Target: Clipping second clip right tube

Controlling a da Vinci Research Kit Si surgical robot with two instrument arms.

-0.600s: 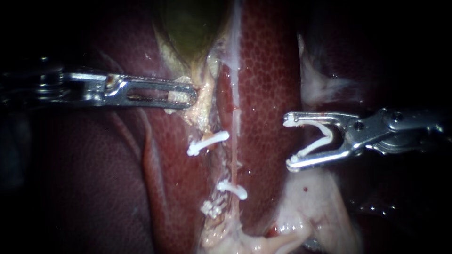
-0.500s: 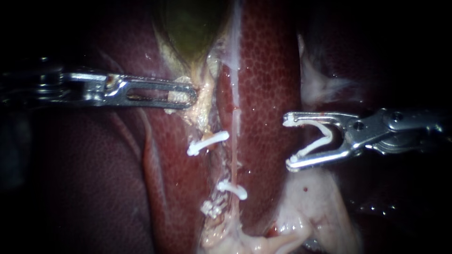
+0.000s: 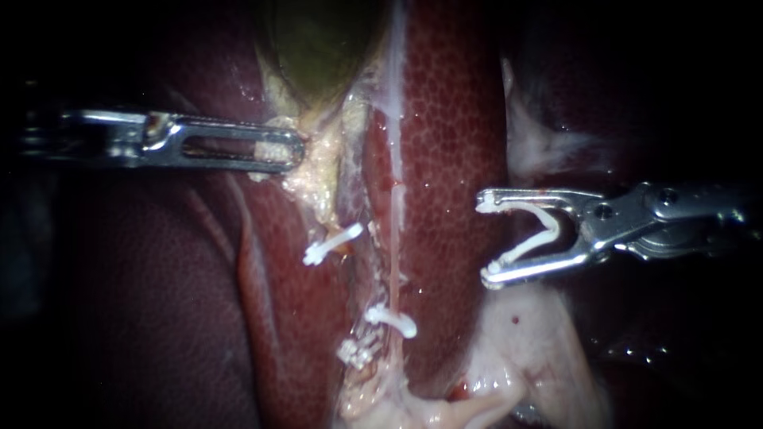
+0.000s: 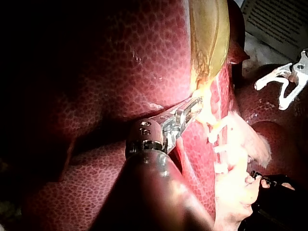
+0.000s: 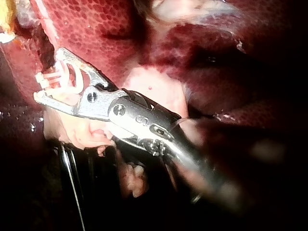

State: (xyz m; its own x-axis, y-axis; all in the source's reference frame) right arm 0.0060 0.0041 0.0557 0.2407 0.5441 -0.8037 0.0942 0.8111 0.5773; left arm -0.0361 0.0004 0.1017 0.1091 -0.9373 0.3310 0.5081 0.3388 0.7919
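Note:
My left instrument (image 3: 278, 151) comes in from the left, its slotted jaws shut on pale yellowish tissue (image 3: 314, 171) below the gallbladder (image 3: 318, 40). It shows the same grip in the left wrist view (image 4: 185, 113). My right instrument (image 3: 486, 238) hangs right of the tubes, apart from them, with an open white clip (image 3: 544, 230) held between its wide jaws; the right wrist view (image 5: 48, 74) shows this too. The thin right tube (image 3: 395, 262) runs down the middle and carries one white clip (image 3: 393, 319) low down. Another white clip (image 3: 330, 242) sits on the left tube.
Dark red liver (image 3: 453, 119) lies on both sides of the tubes. Pale fatty tissue (image 3: 524, 349) spreads below my right instrument, and a whitish strand (image 3: 540, 143) lies above it. A small white fragment (image 3: 358, 349) rests by the lower clip.
My left instrument has drawn the grasped tissue to the left and slightly up; the clip on the left tube shifted left with it. The right instrument has stayed still.

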